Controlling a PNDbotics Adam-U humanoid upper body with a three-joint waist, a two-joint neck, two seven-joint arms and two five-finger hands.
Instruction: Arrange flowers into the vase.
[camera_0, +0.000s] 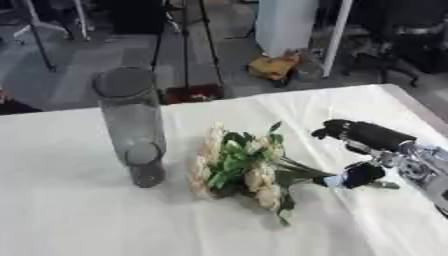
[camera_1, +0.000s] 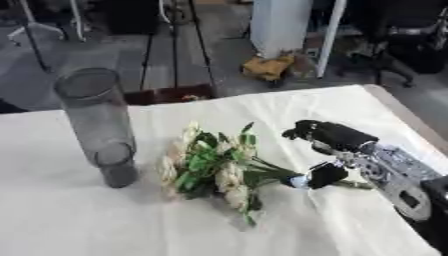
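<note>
At the left of the white-covered counter (camera_0: 79, 215) we saw the tall clear vase (camera_0: 131, 125) standing upright, narrow and so, we judged, easy to tip if the flowers were swung into its side rather than lowered through its mouth. Just right of it the bunch of cream flowers (camera_0: 241, 167) lay flat, blooms toward the vase and stems pointing right. At the stem ends our right hand (camera_1: 337, 152) had thumb and fingers open, the thumb over them; held so far out, the heavy heads might droop or slip free on lifting.
</note>
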